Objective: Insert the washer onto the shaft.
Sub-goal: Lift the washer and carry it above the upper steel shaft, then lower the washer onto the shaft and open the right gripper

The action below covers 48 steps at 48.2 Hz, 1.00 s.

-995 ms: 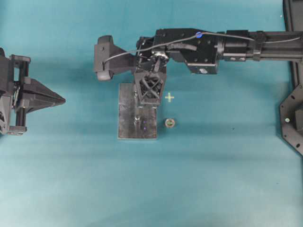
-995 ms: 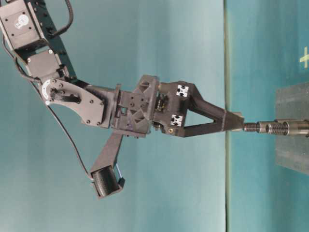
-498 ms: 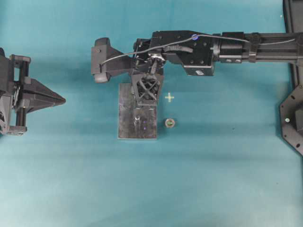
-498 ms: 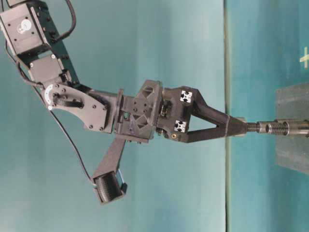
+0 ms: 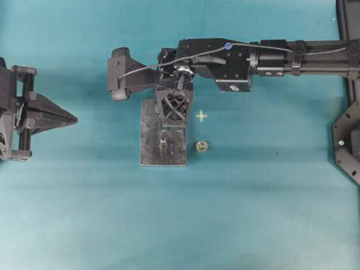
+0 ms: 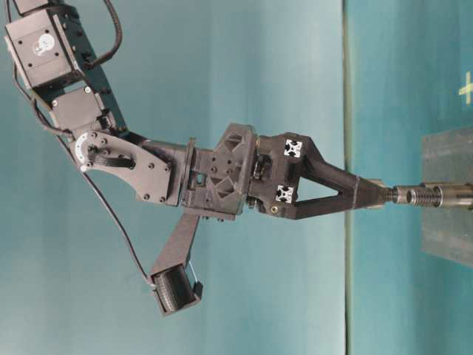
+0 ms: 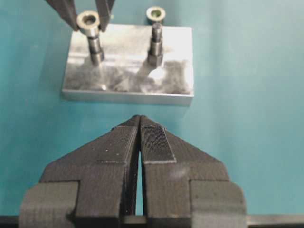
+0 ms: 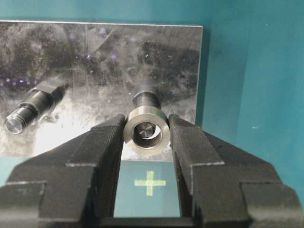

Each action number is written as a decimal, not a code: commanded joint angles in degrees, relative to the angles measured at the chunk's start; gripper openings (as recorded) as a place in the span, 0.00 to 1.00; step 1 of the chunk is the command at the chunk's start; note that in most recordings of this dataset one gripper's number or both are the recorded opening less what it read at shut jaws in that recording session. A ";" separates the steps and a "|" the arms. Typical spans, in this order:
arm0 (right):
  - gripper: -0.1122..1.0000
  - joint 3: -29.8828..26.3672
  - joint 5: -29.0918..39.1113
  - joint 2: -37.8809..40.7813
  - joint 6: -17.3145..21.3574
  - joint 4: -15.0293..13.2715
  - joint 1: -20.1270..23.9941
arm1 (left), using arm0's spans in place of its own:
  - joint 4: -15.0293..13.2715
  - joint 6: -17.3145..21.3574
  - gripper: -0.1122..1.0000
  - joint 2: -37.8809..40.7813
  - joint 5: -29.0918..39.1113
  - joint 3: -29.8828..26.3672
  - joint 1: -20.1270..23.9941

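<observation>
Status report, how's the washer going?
Right gripper shut on washer, ring centred over shaft tip. Left gripper shut, parked clear of plate. Nothing in the way.

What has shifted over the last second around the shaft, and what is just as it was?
The right end effector, shut on the washer, has come down only slightly along the shaft: in the table-level view its tips now cover a little more of the threaded top, but part of it still shows. The left end effector stayed shut and parked, and the metal plate and the spare washer beside it have not moved.
</observation>
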 commanded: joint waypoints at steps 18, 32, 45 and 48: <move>0.74 -1.76 1.14 -1.23 0.88 0.62 -0.09 | 0.26 -0.09 0.10 0.00 -0.53 -0.79 0.00; 0.89 -1.76 2.64 -5.54 1.05 0.53 -1.23 | 0.26 -0.09 0.10 0.00 -0.53 -0.88 0.00; 0.88 5.36 5.63 -10.20 1.41 0.70 -0.18 | 0.26 0.00 0.10 0.00 -0.53 -0.70 0.00; 0.88 7.65 4.48 -11.34 1.58 0.88 0.26 | 0.26 0.00 0.10 0.00 -0.53 -0.70 0.00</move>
